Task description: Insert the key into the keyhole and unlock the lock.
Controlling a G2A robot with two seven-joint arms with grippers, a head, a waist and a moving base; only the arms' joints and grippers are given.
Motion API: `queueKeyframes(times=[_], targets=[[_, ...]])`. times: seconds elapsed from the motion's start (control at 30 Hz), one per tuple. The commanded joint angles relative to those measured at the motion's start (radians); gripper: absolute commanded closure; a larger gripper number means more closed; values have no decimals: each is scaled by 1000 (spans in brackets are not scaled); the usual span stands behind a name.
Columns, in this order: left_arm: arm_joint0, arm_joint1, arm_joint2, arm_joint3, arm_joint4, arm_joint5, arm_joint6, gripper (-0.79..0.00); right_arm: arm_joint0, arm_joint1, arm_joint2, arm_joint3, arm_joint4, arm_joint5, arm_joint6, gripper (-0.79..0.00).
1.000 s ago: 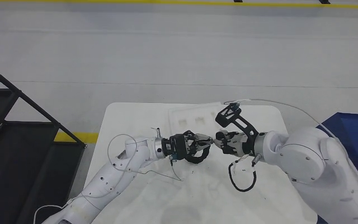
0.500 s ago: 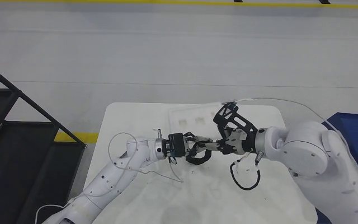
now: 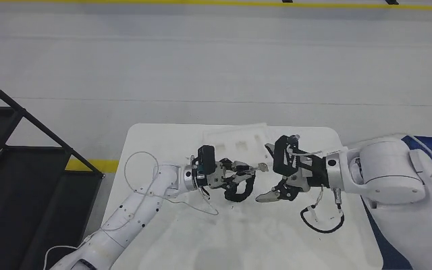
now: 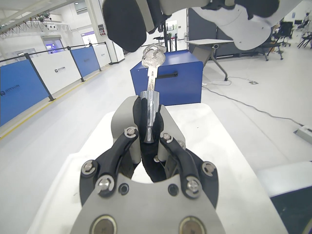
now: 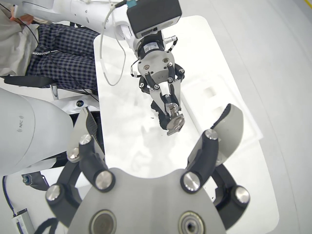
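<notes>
Turning comes next: the key (image 4: 153, 58) is seen seated in the lock (image 4: 150, 98), its bow not yet gripped for the twist.

The lock is clamped in the left gripper (image 4: 148, 120) above the middle of the table (image 3: 169, 142). The right gripper (image 4: 190, 8) is held wide open just beyond the bow, touching nothing. Key and lock share one long axis, bow pointed at the right gripper. A square closing on the bow and a twist about that axis are called for. How deep the blade sits can't quite be judged.

Open robotics test hall.
Beyond the white table (image 4: 217, 135): blue barrier panels (image 4: 22, 86), a blue cabinet (image 4: 181, 86), office chairs (image 4: 286, 29).
</notes>
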Motion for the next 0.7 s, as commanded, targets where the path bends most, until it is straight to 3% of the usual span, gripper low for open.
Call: queueKeyframes(times=[0.0, 0.07, 0.3, 0.67], targets=[[-9, -1, 0, 8, -58, -53, -23, 0, -13, 15, -1, 1, -40, -28, -28, -785], [-23, -3, 2, 19, -96, -93, -63, 0, -28, 31, -7, 8, -67, -57, -57, -785], [-76, -6, 80, 45, -261, -93, -200, 0, -48, 62, -19, 35, -127, -121, -121, -785], [-120, -7, 144, 91, -465, -93, -324, 0, -66, 72, -14, -47, -208, -91, -137, -785]])
